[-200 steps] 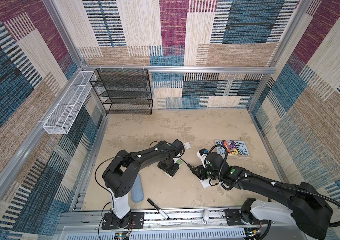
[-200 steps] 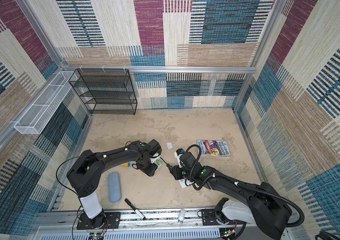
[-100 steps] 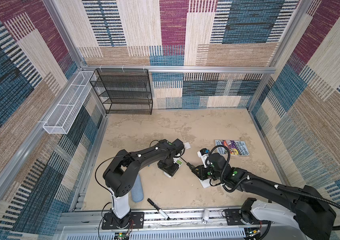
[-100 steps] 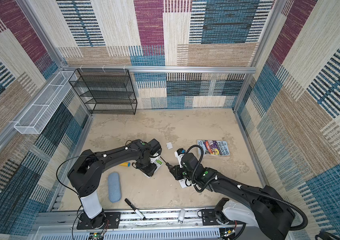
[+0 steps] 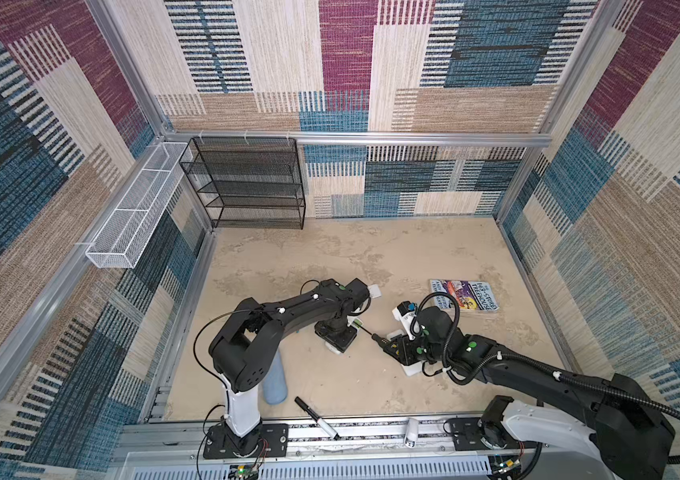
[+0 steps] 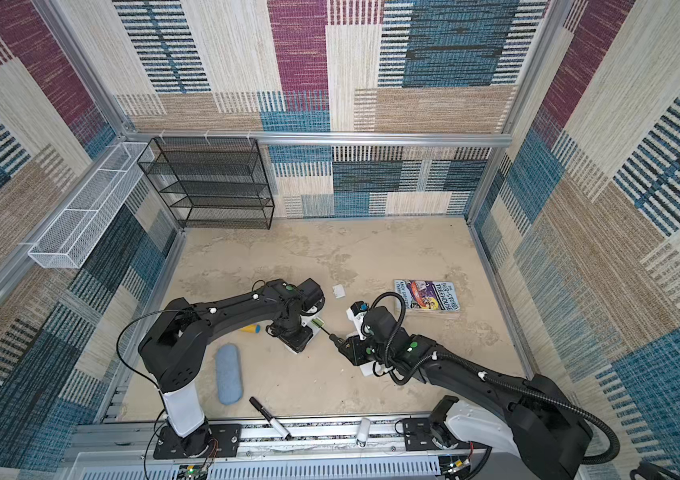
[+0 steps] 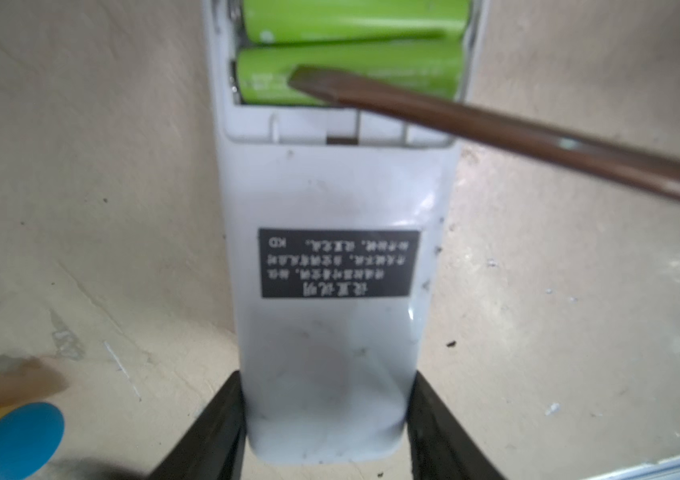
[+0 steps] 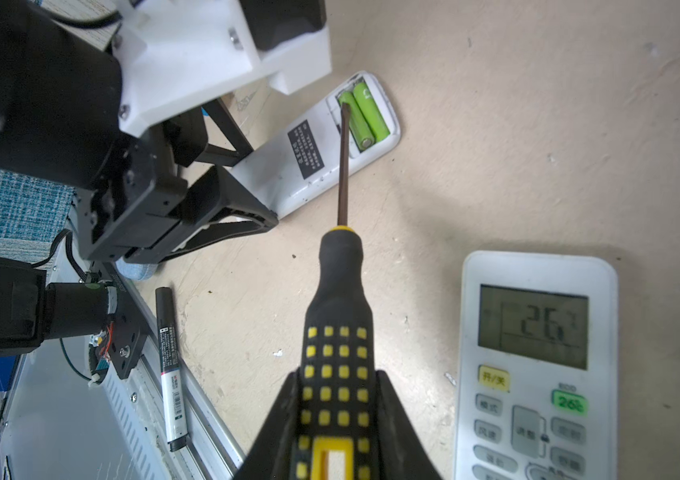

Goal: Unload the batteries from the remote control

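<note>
Robot test cell: aluminium frame (image 5: 371, 138), carpet-clad walls (image 5: 346, 50).

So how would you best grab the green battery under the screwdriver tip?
The battery lies sunk in the open bay of the remote, tight against its twin, so only its rounded top shows. Likely best: lever one end up first, then pinch that raised end across its sides, coming from straight above.

Patchwork woven walls (image 5: 346, 62) in blue, maroon, beige; sandy tabletop (image 5: 371, 257); black mesh rack (image 5: 247, 183) at back; white wire basket (image 5: 134, 216) on side wall.
</note>
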You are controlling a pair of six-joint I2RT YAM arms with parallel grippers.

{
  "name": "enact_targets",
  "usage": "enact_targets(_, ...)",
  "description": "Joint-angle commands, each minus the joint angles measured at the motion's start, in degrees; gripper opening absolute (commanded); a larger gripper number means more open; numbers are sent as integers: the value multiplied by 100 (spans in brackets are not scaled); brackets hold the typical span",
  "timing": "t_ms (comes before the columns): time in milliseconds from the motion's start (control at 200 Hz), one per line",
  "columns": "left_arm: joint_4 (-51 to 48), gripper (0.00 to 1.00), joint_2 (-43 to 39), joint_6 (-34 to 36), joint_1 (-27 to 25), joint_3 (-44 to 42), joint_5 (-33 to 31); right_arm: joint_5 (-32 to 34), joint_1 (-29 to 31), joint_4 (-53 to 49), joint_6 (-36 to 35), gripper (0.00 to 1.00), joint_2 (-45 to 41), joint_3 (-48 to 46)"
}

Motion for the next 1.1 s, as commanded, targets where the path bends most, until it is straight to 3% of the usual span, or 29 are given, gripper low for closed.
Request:
enact_targets(0,-108,51,24,69,-11,51,-117,-189,15,1,54,0,62,47)
enact_targets(526,-99,52,34,94,-29,82,-196,415,15,-439,197,0,513,432)
enact_targets(1092,103,51,152,-64,-38,-41,-520,704,19,-1278,360,0,144,618)
